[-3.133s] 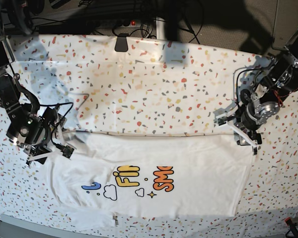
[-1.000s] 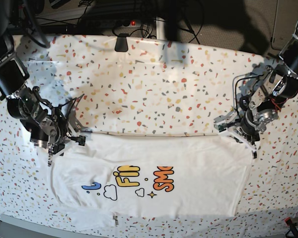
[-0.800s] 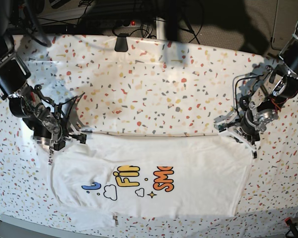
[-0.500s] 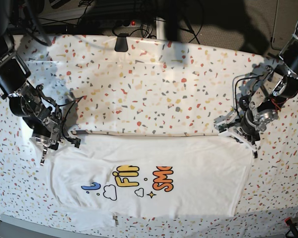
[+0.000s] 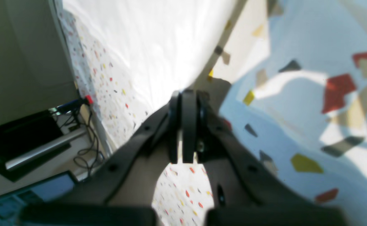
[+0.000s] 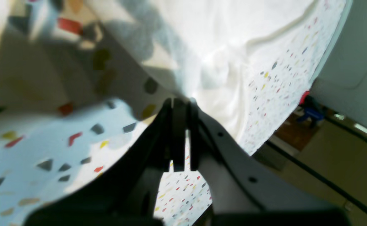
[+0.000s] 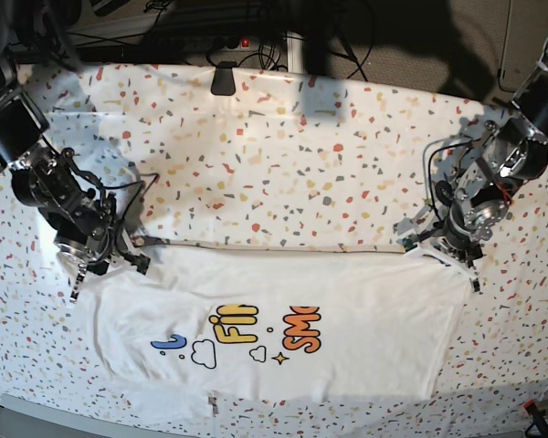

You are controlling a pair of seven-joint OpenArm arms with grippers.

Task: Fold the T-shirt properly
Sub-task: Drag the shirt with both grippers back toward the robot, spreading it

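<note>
One fold done; both end effectors, left (image 7: pixel 438 248) and right (image 7: pixel 105 265), pinching T-shirt (image 7: pixel 283 319) top corners; further folds outstanding

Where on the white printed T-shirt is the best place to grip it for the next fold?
The white cotton T-shirt is best gripped at the two far corners of its straight folded edge, approached from the table's far side. That edge is raised at its corners, and both shut grippers, left and right, already sit there.
</note>
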